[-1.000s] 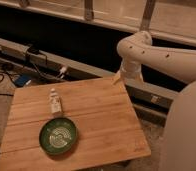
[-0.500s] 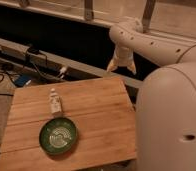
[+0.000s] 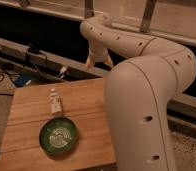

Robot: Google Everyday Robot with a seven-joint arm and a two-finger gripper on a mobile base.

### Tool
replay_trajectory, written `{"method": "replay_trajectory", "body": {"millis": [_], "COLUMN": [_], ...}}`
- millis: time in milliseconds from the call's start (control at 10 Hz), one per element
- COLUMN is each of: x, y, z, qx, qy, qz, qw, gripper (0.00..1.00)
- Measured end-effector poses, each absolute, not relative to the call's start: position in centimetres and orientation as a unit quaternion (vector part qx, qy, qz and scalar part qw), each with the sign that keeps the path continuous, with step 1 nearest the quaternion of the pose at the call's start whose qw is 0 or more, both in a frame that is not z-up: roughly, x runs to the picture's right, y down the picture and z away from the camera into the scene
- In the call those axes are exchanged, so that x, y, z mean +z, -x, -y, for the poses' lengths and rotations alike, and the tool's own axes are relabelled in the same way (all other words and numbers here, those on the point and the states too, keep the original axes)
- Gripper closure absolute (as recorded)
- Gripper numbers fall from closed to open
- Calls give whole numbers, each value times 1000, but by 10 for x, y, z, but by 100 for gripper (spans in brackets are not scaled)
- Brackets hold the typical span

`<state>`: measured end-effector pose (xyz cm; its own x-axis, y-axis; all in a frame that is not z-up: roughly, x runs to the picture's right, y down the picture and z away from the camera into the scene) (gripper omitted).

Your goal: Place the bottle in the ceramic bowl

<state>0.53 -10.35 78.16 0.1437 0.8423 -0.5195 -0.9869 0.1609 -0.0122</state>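
Note:
A small whitish bottle (image 3: 55, 103) lies on the wooden table (image 3: 31, 115), just beyond the dark green ceramic bowl (image 3: 58, 136) with pale rings inside. My gripper (image 3: 99, 62) hangs in the air above the table's far edge, to the right of and behind the bottle. Its two yellowish fingers (image 3: 89, 63) point down, spread apart, with nothing between them. The large white arm (image 3: 146, 100) fills the right side of the view and hides the table's right part.
Cables and a small blue object (image 3: 22, 80) lie on the floor left of the table. A grey ledge (image 3: 21, 50) runs behind the table, with a dark wall and a railing above.
The arm has swung left and closer to the camera, carrying the gripper leftwards over the table's far edge. Bottle and bowl have not moved.

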Motion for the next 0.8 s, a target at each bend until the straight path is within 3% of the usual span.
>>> {"method": "replay_trajectory", "body": {"millis": [400, 800], "x": [753, 750], "y": [58, 61], "z": [46, 40], "qx": [549, 543], "qy": [195, 196], "qz": [-193, -192], "qw": [790, 794], "gripper": [20, 20]}}
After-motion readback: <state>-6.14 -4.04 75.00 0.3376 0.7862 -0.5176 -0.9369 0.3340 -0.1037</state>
